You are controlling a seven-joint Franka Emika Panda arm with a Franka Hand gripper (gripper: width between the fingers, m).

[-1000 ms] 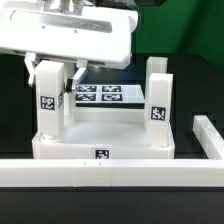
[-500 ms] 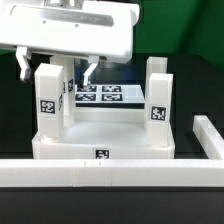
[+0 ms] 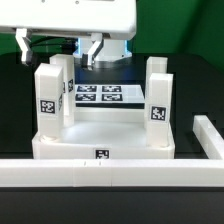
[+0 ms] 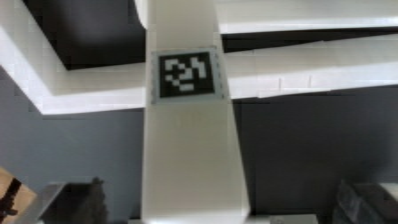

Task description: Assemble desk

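The white desk tabletop (image 3: 100, 138) lies upside down with white square legs standing in its corner sockets. The front left leg (image 3: 47, 98) carries a tag, with another leg (image 3: 63, 80) behind it. A tagged leg (image 3: 158, 95) stands on the exterior view's right. My gripper (image 3: 58, 45) hangs just above the left legs with its fingers (image 3: 95, 48) spread wide, holding nothing. In the wrist view I look down the tagged leg (image 4: 187, 130) to the tabletop rim (image 4: 80, 95). The dark fingertips (image 4: 71, 202) stand well off either side of the leg.
The marker board (image 3: 100, 95) lies flat behind the desk. A long white bar (image 3: 100, 175) spans the foreground, and another white bar (image 3: 210, 135) runs back on the exterior view's right. The arm's white body (image 3: 70, 15) fills the space above.
My gripper has spread its fingers away from the left leg and risen straight up. The leg stays standing in its socket.
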